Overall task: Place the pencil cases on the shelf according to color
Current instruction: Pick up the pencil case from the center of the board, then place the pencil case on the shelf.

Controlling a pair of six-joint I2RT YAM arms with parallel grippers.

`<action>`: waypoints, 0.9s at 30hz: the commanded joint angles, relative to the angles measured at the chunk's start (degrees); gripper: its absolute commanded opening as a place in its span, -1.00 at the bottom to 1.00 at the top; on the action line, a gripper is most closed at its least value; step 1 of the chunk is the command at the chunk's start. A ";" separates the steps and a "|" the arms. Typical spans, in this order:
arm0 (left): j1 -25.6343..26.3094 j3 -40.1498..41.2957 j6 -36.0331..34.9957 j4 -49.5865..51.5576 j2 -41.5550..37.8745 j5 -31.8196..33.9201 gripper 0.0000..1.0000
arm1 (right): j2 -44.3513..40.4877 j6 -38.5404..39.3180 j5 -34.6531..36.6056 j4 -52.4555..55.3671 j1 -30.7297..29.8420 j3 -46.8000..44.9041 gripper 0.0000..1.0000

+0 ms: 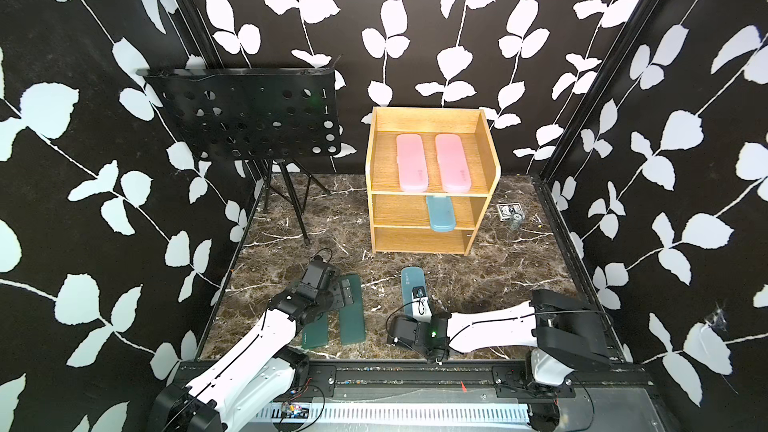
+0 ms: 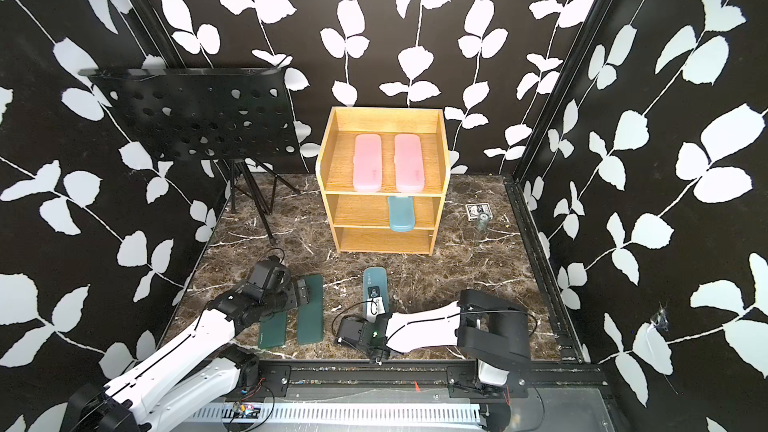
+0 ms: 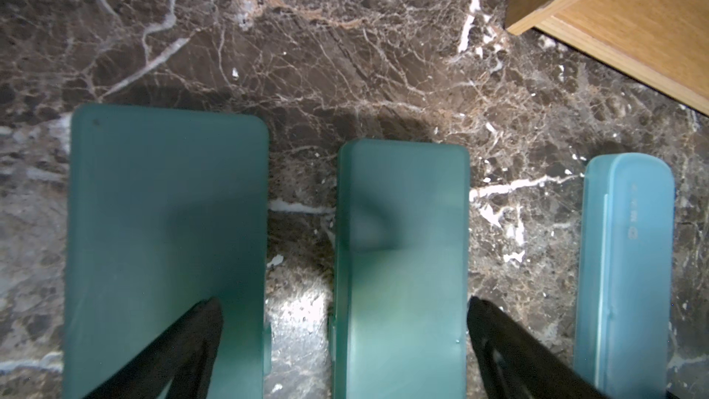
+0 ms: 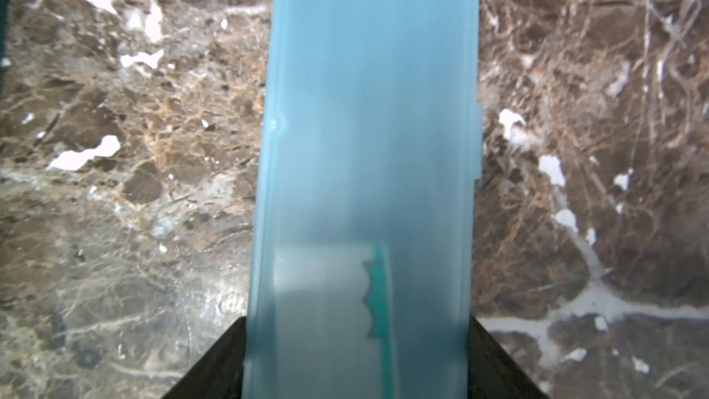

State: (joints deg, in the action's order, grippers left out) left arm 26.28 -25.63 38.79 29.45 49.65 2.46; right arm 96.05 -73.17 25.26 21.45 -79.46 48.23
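Shelf: the wooden shelf (image 1: 428, 118) stands toward the back of the table (image 1: 498, 280), with its open front facing the arms.
Top tier: the left pink case (image 1: 410, 162) and the right pink case (image 1: 453, 162) lie flat side by side. They do not touch, and their long sides run front to back.
Middle tier: the blue case on the shelf (image 1: 441, 214) lies right of centre. Its front end juts past the tier's edge.
Front blue case: the front blue case (image 1: 411, 280) lies on the table in front of the shelf, well apart from it. Its long axis points toward the shelf. In the right wrist view a pale sheet (image 4: 326, 289) with a wavy green strip shows through its wall.
Right end effector: the right end effector (image 4: 356, 324) sits over the near half of the front blue case. Both fingers press against the case's long edges, so it is gripping that case.
Green cases: the left green case (image 3: 165, 224) and the right green case (image 3: 403, 243) lie parallel on the table with a narrow gap between them, left of the front blue case.
Left end effector: the left end effector (image 3: 341, 308) is spread wide and holds nothing. One finger is over the left green case. The other is just beside the outer long edge of the right green case. Contact cannot be told.
Other: a black music stand (image 1: 249, 118) stands at back left. A small dark box (image 1: 508, 210) lies right of the shelf.
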 commanded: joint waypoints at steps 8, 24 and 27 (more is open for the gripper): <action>0.09 -0.76 0.82 1.92 -2.85 2.51 0.98 | -14.35 5.92 4.95 12.70 -1.53 0.42 0.22; 0.08 -3.52 0.30 -1.71 2.49 -0.65 0.98 | -15.65 32.56 -3.12 10.58 16.24 22.15 0.20; 0.11 -3.05 0.39 -3.87 3.52 -1.14 0.98 | -10.01 33.69 -3.60 10.41 18.91 26.55 0.20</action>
State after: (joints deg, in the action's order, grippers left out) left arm 26.28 -27.35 39.22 27.88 52.80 2.59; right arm 82.59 -43.53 23.88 33.36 -62.33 70.26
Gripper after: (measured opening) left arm 0.988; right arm 0.735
